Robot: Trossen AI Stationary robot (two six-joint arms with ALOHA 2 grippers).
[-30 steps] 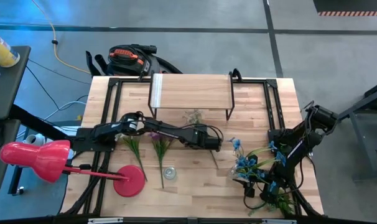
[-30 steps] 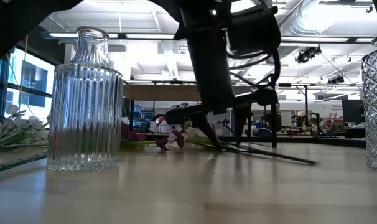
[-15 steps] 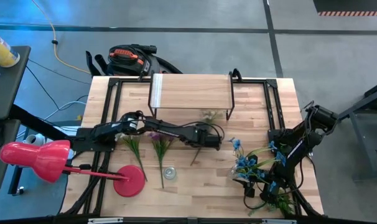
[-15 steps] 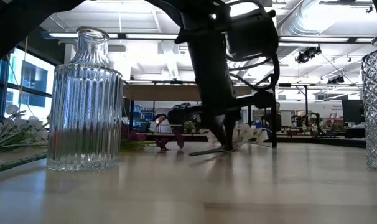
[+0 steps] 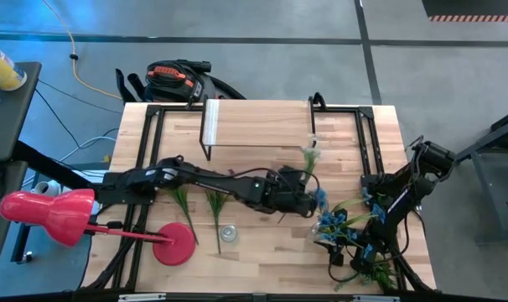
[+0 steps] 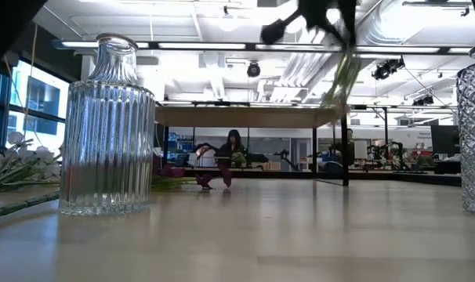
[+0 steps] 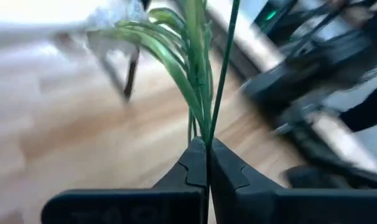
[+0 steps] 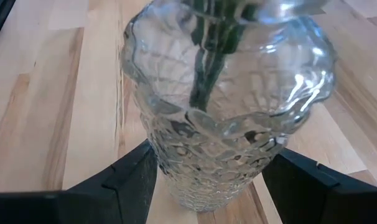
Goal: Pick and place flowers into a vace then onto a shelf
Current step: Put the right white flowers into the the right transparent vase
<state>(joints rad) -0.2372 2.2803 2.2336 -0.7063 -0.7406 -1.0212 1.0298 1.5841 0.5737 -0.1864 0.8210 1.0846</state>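
Observation:
My left gripper is shut on a pale white flower, held in the air between the shelf and the knobbly glass vase. In the low view the flower shows high up in front of the shelf. My right gripper is part open around that vase, which stands on the table at the right and holds blue flowers. A purple flower and a green stem lie flat on the table at the left. My left gripper pinches the flower's thin stem between its two fingertips, just above the long green leaves. The flower hangs down beyond the fingers, tilted, blossoms lowest, clear of the table. My right gripper has the vase's lower body between its two fingers, one on each side, slanting down from the near right. The vase stands upright with its base on the table.
A small ribbed glass bottle stands near the front. A red disc and a red lamp-like thing sit at the left edge. Black frame rails run along both sides of the table.
My left gripper has risen from the table with the pale flower and gone toward the right edge, nearer the vase. The flower, which lay flat in front of the shelf, is lifted clear and hangs down, its blossoms now by the shelf's right leg.

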